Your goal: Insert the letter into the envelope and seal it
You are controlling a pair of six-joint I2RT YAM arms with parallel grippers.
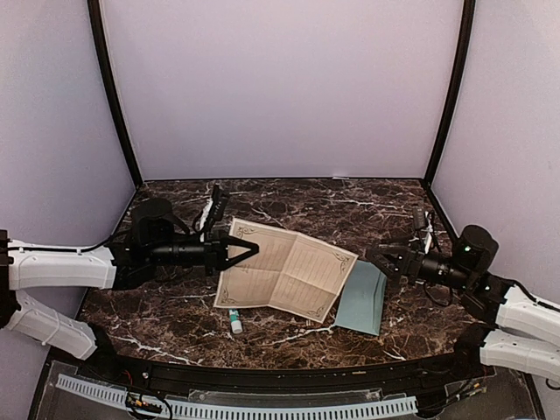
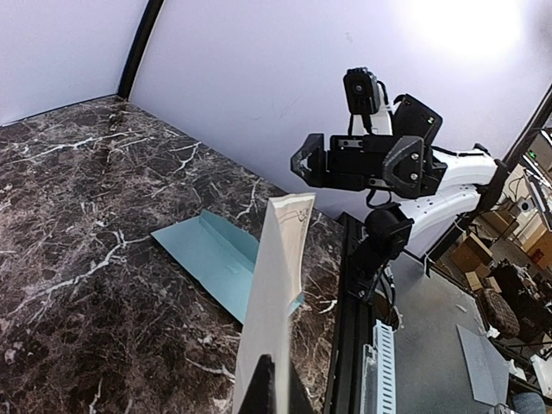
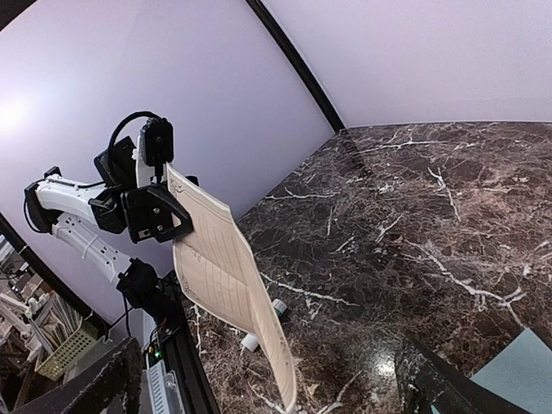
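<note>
So the dark marble desk point(image 1: 367, 206) has everything laid out on or over it, and I'll use the letter point(image 1: 284, 273) as the reference point. It's the biggest thing here: a cream sheet, unfolded, with fold creases and little scroll ornaments in the corners. It's held up over mid-desk, all of it off the desk, and sags a bit.

The envelope point(image 1: 363, 297) is right of the letter, just beside its right edge. It's plain pale teal, lying flat on the desk, with one long strip folded up slightly. The letter's edge doesn't touch it; it hangs higher up.

My left hand point(image 1: 249, 248) is at the letter's left edge, fingers pressed together and pinching the paper, which is what holds it up.

My right hand point(image 1: 378, 261) is off the letter's right corner, above the far end of the envelope. Its fingers are spread wide with nothing between them.

The smallest thing is a little white tube point(image 1: 235, 324) with a green cap, lying just past the letter's near left corner.
</note>
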